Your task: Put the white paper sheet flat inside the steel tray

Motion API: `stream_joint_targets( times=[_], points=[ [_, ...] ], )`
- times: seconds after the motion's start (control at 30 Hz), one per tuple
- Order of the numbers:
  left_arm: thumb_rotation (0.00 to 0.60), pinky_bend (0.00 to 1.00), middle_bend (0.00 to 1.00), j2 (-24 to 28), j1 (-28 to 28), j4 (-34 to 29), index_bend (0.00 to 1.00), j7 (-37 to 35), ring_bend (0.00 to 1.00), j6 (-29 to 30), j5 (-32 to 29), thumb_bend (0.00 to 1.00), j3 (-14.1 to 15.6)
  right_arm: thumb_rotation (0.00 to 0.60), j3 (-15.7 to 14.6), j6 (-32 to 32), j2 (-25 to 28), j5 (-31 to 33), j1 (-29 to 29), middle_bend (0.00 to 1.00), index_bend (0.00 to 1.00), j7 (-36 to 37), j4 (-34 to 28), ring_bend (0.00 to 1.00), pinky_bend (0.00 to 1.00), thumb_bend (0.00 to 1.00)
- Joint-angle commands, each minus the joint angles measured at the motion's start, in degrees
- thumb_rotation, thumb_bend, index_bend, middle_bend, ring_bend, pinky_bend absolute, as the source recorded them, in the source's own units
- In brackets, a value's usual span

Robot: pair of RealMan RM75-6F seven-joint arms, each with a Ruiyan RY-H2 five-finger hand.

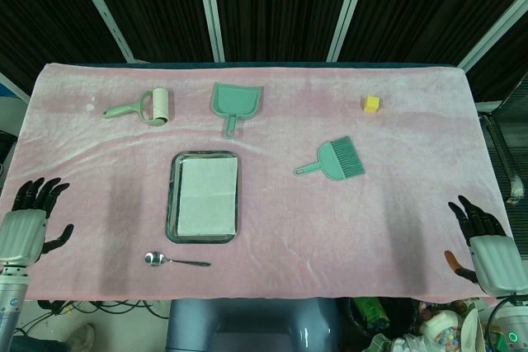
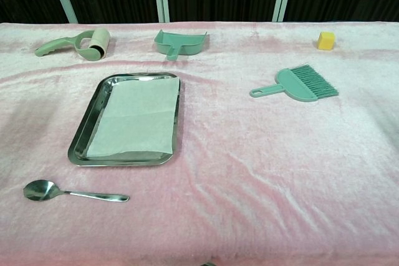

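Though nothing on the desk carries a brand, label or writing that can be read, the things themselves are plain enough; the white paper sheet lies flat inside the steel tray, its long axis running away from the robot toward the far edge, in line with the tray's own long side; in the chest view the sheet sits against the tray's right wall, with a strip of bare steel showing along the left wall and a narrow one at the near end; a faint fold line crosses the sheet.

The left hand hangs at the left edge of the desk, well apart from the tray, fingers spread and holding nothing; the right hand sits off the near right corner, fingers likewise apart and empty; neither shows in the chest view.

A spoon lies just in front of the tray, bowl to the left; a lint roller and a green dustpan lie beyond the tray near the far edge; a green hand brush lies to the tray's right, and a small yellow cube is further right; wide pink cloth stays open between tray and right hand.
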Motion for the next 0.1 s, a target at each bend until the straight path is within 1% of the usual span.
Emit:
stream_joint_targets(
  times=[0.03,0.1],
  points=[
    [0.600,0.01,0.09,0.0,0.9,0.5,0.15,-1.2,0.00,0.5,-0.3,0.30,-1.0,0.600,0.1,1.3,-0.9,-0.8,-0.4,0.00,0.00,1.1,0.8,0.09,0.15,0.25],
    [0.600,0.01,0.09,0.2,1.1,0.4,0.15,-1.5,0.00,-0.4,-1.3,0.30,-1.5,0.600,0.2,1.8,-1.2,-1.0,-0.5,0.00,0.00,1.5,1.1,0.09,0.15,0.25]
  ],
)
